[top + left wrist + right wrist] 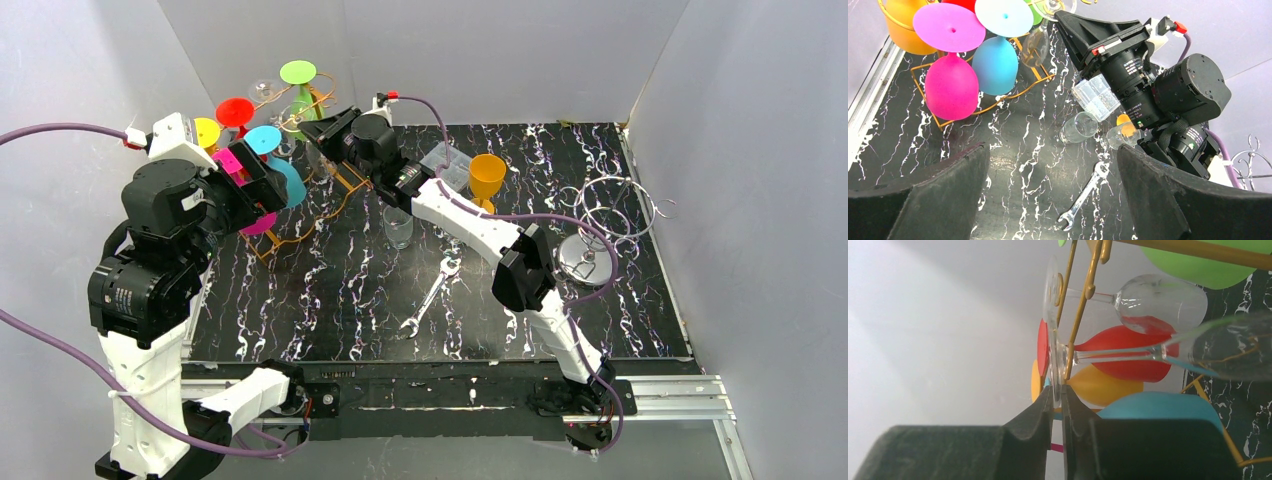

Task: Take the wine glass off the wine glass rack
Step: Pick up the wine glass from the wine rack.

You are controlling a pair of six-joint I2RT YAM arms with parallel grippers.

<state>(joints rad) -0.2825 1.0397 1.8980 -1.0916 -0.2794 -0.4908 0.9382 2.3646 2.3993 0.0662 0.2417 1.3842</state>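
A gold wire wine glass rack holds several glasses upside down by their feet. My right gripper is shut on the rim of the round foot of a clear wine glass, whose stem still lies between the rack's rails. From above, the right gripper reaches into the rack at the back left. My left gripper hangs open over the table with nothing between its fingers, close to the rack's left side. The same clear wine glass hangs beside the right wrist.
Magenta, blue, yellow, red and green glasses fill the rack. On the table lie a wrench, a clear tumbler, an orange goblet, a clear plastic box and a silver wire stand.
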